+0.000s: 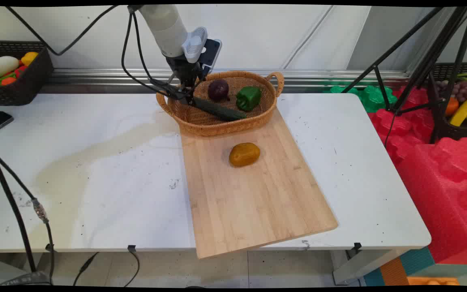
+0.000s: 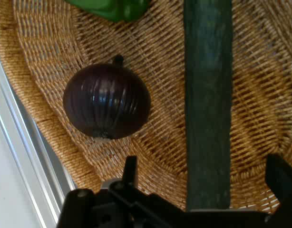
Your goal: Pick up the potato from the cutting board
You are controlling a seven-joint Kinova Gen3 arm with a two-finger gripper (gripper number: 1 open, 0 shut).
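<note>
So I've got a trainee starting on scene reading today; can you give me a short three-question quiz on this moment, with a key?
1. True or false: the hand is lowered into the wicker basket, its fingers on either side of the dark green cucumber.
2. What lies alone on the wooden cutting board?
A. a red onion
B. a brownish-yellow potato
C. a green pepper
3. Fill in: in the hand view, the round thing beside the cucumber is a dark purple ____.

Key
1. True.
2. B, the potato.
3. Onion; the green pepper sits in the basket too.
</note>
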